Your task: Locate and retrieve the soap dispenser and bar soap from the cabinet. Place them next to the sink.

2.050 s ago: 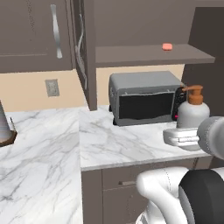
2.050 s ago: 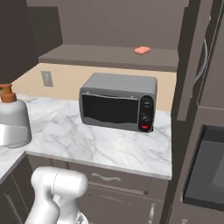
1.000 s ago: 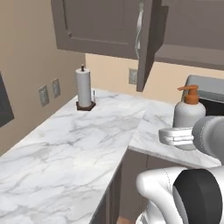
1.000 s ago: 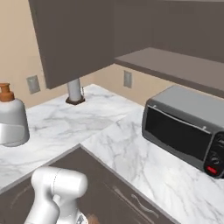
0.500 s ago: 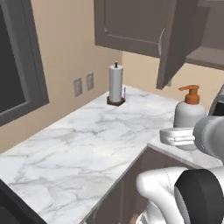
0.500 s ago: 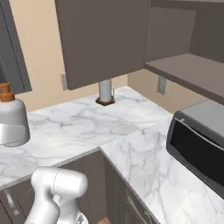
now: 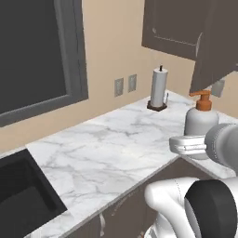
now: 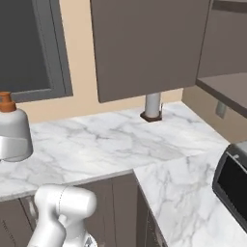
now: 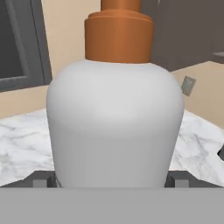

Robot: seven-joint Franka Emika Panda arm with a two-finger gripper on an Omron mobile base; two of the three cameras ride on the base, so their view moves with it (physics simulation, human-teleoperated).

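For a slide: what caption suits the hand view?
Gripper holding the soap dispenser upright above the counter.

Bare marble counter (image 7: pixel 107 153) beside sink (image 7: pixel 21 195) — paper towel roll (image 7: pixel 158 88) (back corner)

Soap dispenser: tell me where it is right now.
The soap dispenser is upright in the gripper, held above the marble counter at the right of the left base view, in front of the paper towel roll.

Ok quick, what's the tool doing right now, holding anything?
Tool: closed on the soap dispenser, which stands upright between the fingers.
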